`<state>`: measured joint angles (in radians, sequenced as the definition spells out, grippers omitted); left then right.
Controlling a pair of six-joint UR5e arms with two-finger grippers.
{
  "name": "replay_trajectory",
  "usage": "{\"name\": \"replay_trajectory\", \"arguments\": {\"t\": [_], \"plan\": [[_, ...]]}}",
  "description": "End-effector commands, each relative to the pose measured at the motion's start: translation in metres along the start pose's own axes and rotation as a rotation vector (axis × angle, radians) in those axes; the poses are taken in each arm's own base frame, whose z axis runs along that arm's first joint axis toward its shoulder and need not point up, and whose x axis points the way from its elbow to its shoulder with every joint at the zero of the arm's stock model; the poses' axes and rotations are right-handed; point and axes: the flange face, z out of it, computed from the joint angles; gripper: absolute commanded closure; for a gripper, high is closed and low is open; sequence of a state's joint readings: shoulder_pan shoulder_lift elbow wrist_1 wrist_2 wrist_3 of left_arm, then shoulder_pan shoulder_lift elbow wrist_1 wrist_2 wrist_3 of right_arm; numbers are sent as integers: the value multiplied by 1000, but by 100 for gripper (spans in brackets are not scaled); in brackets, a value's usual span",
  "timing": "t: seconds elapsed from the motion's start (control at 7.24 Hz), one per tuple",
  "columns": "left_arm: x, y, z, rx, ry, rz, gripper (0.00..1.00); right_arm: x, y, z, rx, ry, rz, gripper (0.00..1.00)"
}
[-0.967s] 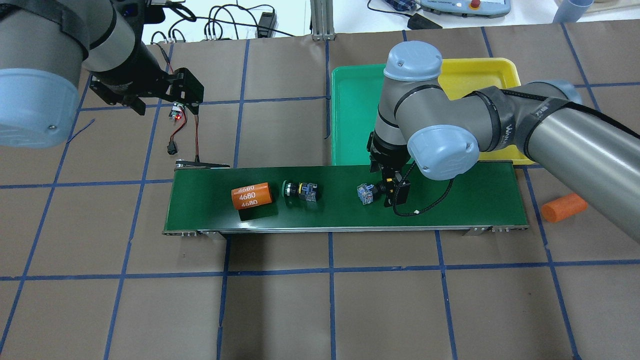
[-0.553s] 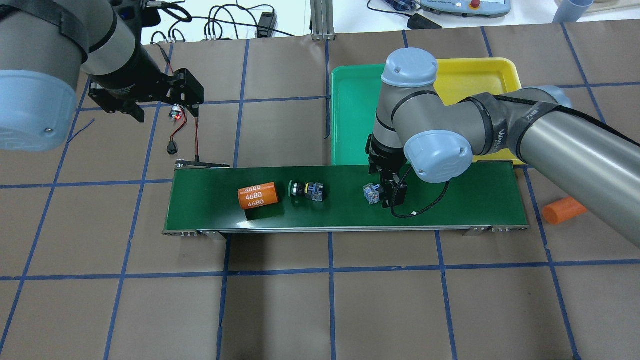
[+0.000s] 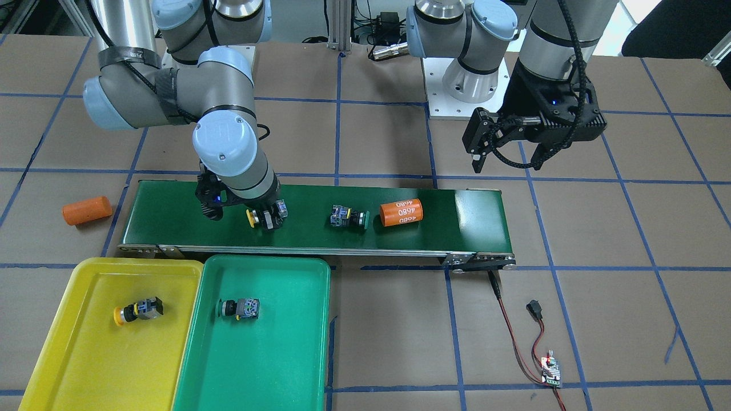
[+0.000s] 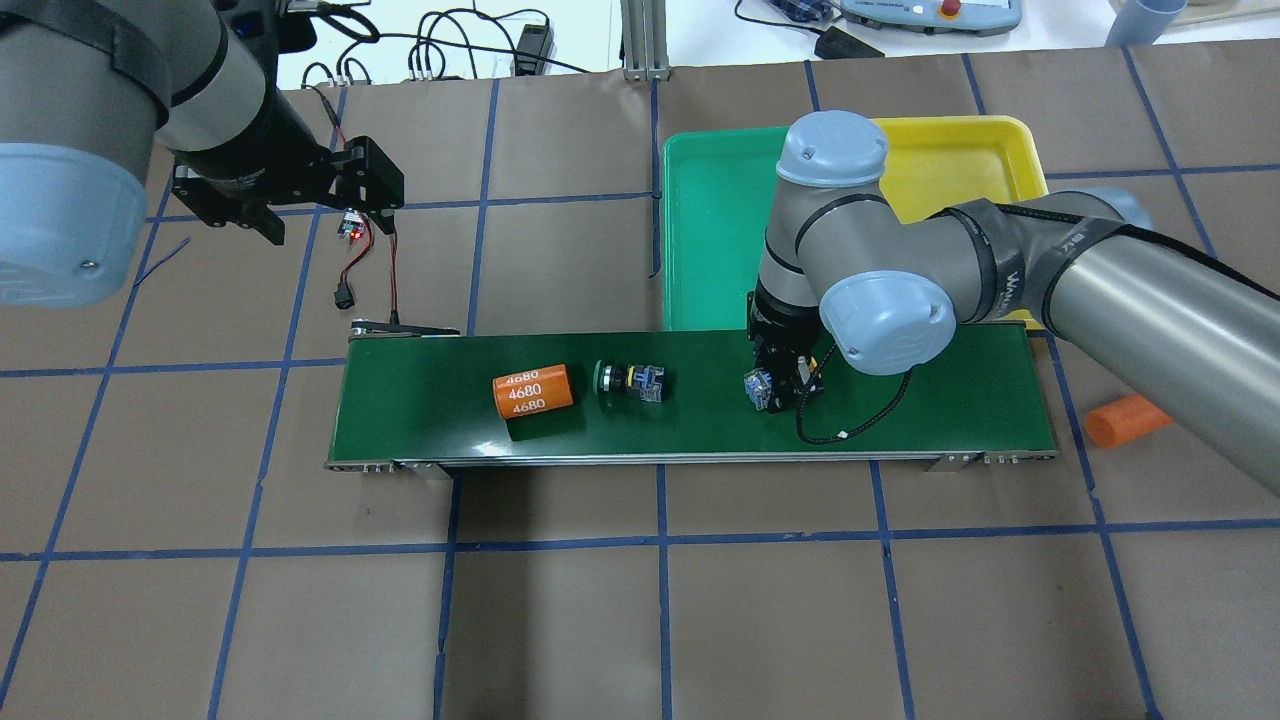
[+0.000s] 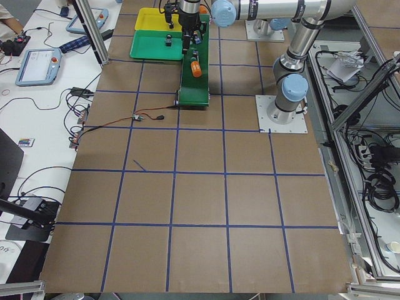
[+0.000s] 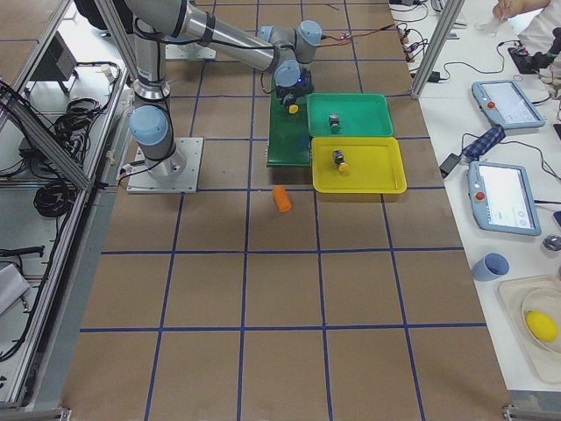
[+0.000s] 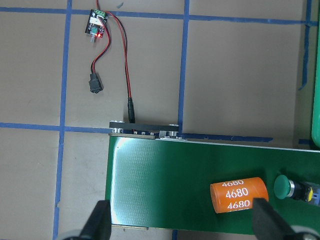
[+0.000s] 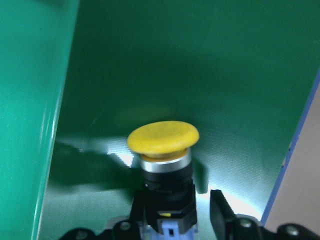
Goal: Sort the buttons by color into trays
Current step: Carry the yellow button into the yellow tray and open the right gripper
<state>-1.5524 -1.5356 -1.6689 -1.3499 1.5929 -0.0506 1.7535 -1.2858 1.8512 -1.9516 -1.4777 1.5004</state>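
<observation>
While the left gripper [image 3: 507,162] hangs high above the table, well apart from the buttons, with its fingers spread wide and nothing between them, the right gripper [image 3: 266,220] is down on the conveyor belt [image 3: 457,225] at the end nearest the trays. Its fingers straddle the black-and-grey body of a yellow button [image 3: 251,215] lying on its side, with the cap sticking out past them toward that end of the belt. In the right wrist view a sliver of belt shows between one finger [image 8: 220,207] and the body, so it cannot be told whether the jaws actually grip. Farther along the belt lie a green button [image 3: 349,217] and, just beside it, an orange cylinder [image 3: 401,212]. The yellow tray [image 3: 68,371] holds a second yellow button [image 3: 137,310]. The green tray [image 3: 274,371] holds a second green button [image 3: 239,309].
</observation>
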Motion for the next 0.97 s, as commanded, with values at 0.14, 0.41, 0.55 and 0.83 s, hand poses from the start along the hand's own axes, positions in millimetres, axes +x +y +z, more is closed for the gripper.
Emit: {"name": "replay_trajectory", "arguments": {"t": [0.14,0.41,0.55,0.83], "plan": [[0,0,2,-3,-1,0,0,-13,-31,-64,27,-144,33,100],[0,0,1,-3,-1,0,0,-27,-151,-96,44,-205,-3,100],[0,0,1,-3,-1,0,0,-34,-196,-90,72,-221,-91,100],[0,0,2,-5,-1,2,0,-78,-245,-66,134,-301,-167,100]]}}
